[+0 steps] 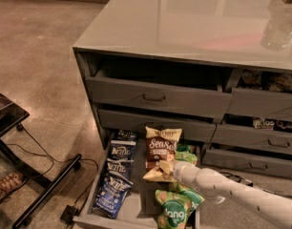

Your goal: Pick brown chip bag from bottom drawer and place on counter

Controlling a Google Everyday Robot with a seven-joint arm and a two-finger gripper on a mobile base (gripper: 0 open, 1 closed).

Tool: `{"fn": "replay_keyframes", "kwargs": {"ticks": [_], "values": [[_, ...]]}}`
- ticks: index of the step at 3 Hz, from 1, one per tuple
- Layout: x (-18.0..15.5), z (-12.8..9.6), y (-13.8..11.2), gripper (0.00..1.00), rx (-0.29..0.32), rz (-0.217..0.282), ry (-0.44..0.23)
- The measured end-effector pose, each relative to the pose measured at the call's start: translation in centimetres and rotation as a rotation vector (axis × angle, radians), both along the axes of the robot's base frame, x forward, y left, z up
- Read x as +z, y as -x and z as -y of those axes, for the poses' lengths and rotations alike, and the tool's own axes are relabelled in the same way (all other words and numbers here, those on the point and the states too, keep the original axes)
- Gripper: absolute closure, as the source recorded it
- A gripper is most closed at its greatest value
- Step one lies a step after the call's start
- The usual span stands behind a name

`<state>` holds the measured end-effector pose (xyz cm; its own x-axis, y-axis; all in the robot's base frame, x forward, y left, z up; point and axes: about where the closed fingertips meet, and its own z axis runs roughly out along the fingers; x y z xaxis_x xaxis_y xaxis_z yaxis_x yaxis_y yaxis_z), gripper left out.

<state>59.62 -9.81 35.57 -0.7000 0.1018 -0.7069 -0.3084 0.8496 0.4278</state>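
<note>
Left side of my open grey metal bottom drawer (136, 208), glossy dark blue bags (118, 170) lie in a row. Beside them the crinkly brown chip bag (161, 148) is tipped up, its crumpled cream bottom pinched in my gripper (167, 170), just above puffy green bags (174, 208).

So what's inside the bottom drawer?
The bottom drawer holds the brown chip bag in the middle, dark blue bags left, green bags right. The gripper sits at the brown bag's lower edge. Anything beneath the bags is hidden.
</note>
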Motion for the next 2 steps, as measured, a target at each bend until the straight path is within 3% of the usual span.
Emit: {"fn": "replay_keyframes", "kwargs": {"ticks": [1,2], "values": [[3.4,0.1,1.5,1.0,0.013,0.063,-0.043],[8.0,0.4,3.6,1.0,0.026,0.162,-0.08]]}}
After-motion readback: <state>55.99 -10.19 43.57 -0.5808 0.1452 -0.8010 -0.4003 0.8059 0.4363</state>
